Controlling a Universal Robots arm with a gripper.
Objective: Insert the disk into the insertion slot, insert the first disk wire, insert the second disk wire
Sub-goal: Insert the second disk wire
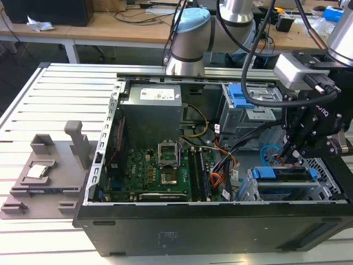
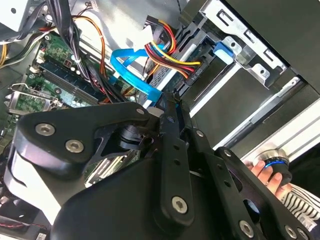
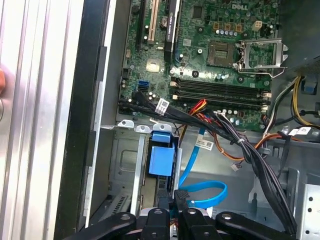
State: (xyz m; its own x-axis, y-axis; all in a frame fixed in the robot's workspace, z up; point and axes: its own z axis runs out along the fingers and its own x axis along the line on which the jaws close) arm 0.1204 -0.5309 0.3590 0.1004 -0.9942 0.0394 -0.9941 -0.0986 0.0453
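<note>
So the gripper (image 1: 288, 155) is down inside the open PC case (image 1: 165, 232), hanging right over the drive cage at the exterior view's right. The disk (image 1: 287, 178) is already sitting in the insertion slot (image 1: 325, 190), standing on edge just below the fingertips. Its long axis runs across the exterior view, left to right, with the blue carrier's end tabs poking up at either end. In the first wrist view the blue carrier tab (image 3: 162, 159) sits just ahead of the gripper (image 3: 172, 202), and the fingers (image 3: 181, 197) look pinched together on a small black connector at the end of the blue data cable (image 3: 207, 192), which loops off to one side. In the second wrist view that blue cable (image 2: 134, 75) curls just past the fingertips, next to a bundle of red, yellow and black power wires (image 2: 172, 52).
</note>
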